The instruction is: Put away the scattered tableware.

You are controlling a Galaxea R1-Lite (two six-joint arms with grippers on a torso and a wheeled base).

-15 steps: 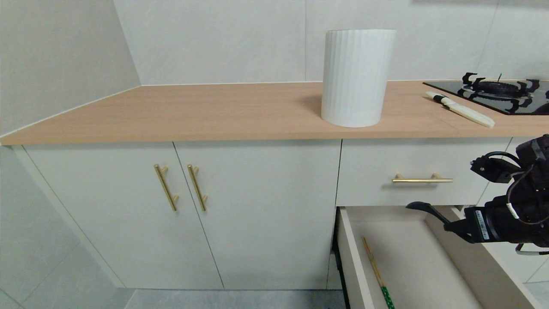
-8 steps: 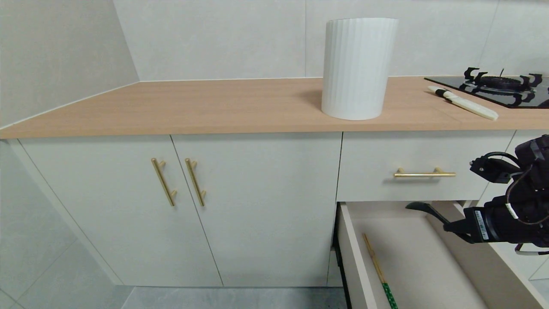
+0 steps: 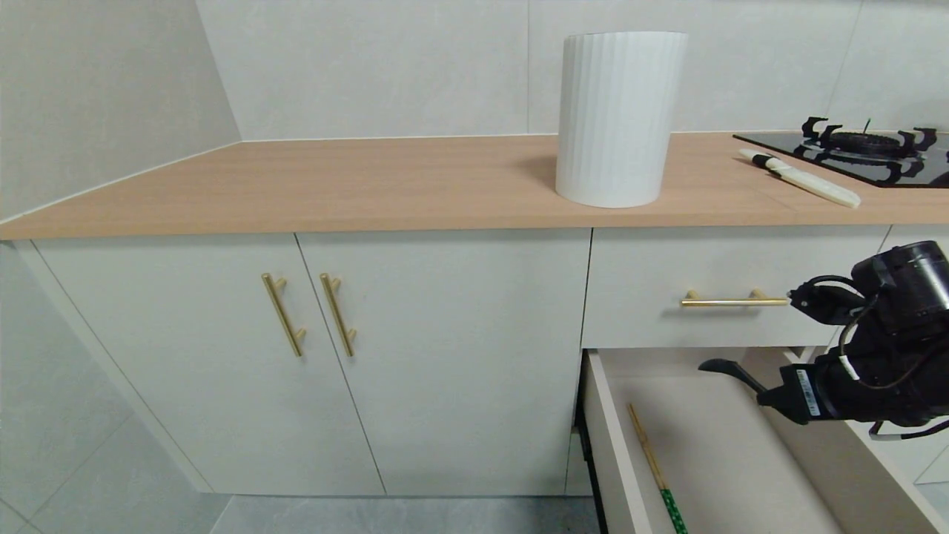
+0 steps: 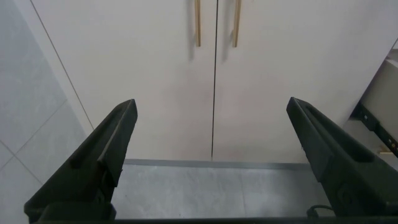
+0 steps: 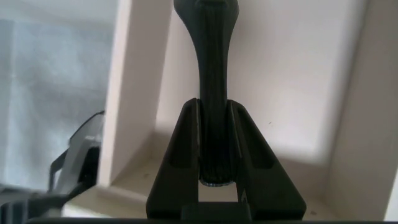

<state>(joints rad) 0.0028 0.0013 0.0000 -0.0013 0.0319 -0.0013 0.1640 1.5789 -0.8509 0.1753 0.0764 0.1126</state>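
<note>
The left gripper (image 4: pixel 210 107) hangs low in front of the cabinet doors (image 4: pixel 214 74), its fingers spread wide with nothing between them. It is well away from the work.

On the desk (image 3: pixel 371 185) above the doors stands a tall white ribbed container (image 3: pixel 617 119). Below the desk's right part, under a closed drawer with a gold handle (image 3: pixel 734 301), the lower drawer (image 3: pixel 602 434) is pulled out. A pair of chopsticks (image 3: pixel 652 467) lies inside along its left wall.

Over the far part of that open drawer, the right gripper (image 3: pixel 778 393) is clamped on a black utensil (image 3: pixel 723 366), whose free end points left across the drawer. The right wrist view shows its fingers pressed against both sides of the utensil's ribbed shaft (image 5: pixel 211 81). Further right on the desk, a knife (image 3: pixel 801 177) lies just beside the stove (image 3: pixel 864 144), not yet put away.

The step in hand looks like setting the utensil into the drawer. To do it well:

- Bring the utensil down until it is nearly on the drawer floor before letting go, so it does not drop and bounce.
- Keep it over the bare middle of the floor, apart from the chopsticks and clear of the right wall.
- Turn it roughly in line with the chopsticks so it lies flat.
- Open the fingers only enough to free the shaft, then lift straight up.
</note>
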